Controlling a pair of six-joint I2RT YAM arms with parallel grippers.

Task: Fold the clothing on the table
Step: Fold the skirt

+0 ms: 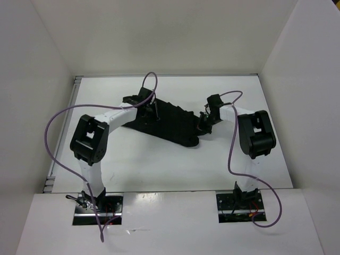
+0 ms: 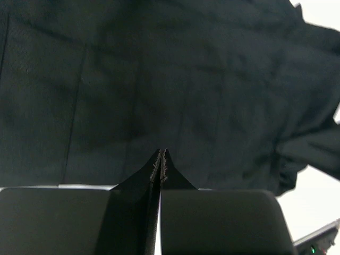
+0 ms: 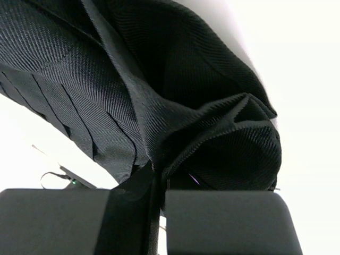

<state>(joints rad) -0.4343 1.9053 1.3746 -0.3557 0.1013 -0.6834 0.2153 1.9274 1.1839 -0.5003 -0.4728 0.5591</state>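
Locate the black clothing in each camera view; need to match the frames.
Top external: clothing lies midway on the table, slanting upper left to lower right.
Left wrist: fills most of the picture, above the shut left end effector.
Right wrist: bunched across left and centre, pinched in the right end effector.
Shared landmark: the white table, bright beside the clothing in every view.

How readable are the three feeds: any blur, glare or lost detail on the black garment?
Top external: even light, but the clothing is a flat black patch on the white table, folds barely readable. Left wrist: dim and soft, weave lost, left gripper blends into the fabric. Right wrist: ribbing sharp by the right gripper, background washed out white.
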